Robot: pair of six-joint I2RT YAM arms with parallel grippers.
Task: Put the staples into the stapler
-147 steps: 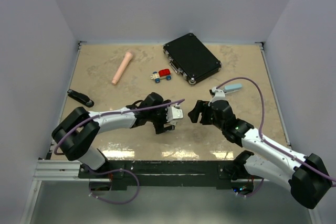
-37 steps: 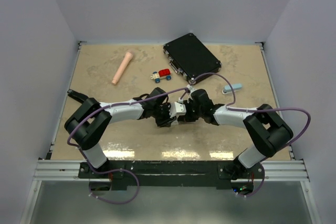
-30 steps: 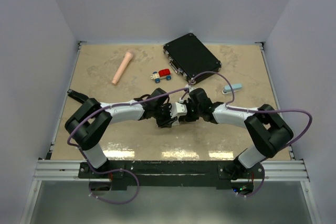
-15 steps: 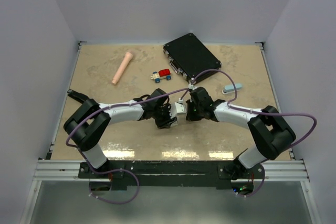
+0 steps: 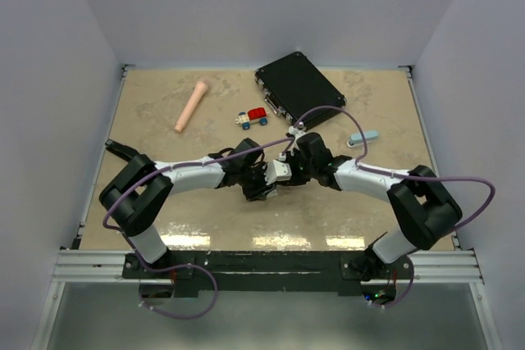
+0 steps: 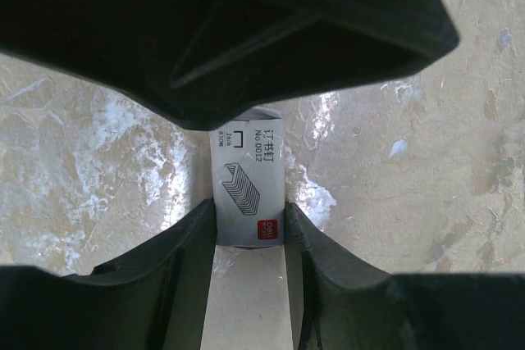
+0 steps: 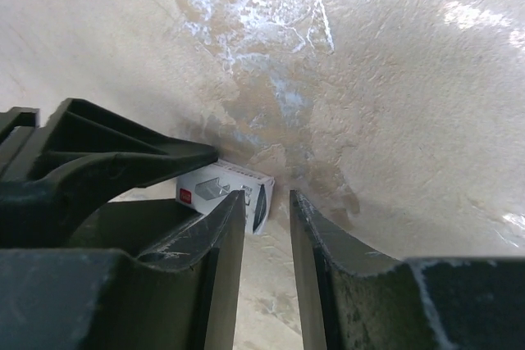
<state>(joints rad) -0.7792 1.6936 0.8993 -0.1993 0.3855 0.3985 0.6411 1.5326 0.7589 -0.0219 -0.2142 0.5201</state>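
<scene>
The bench was a glossy slab of mottled beige, stone-like and closed in by plain pale lilac walls. At its middle the left fingers pinched the sides of a small white cardboard staple box, while the right fingers, a narrow gap apart and gripping nothing, had their tips at the box's end. Beyond lay a toy car, a smooth pink cylinder and a hard black case.

Small white staple box, printed staple drawing and red logo, pinched by its long sides in left gripper near table centre. Staples inside hidden. Black stapler lies flat at 9 o'clock edge.
</scene>
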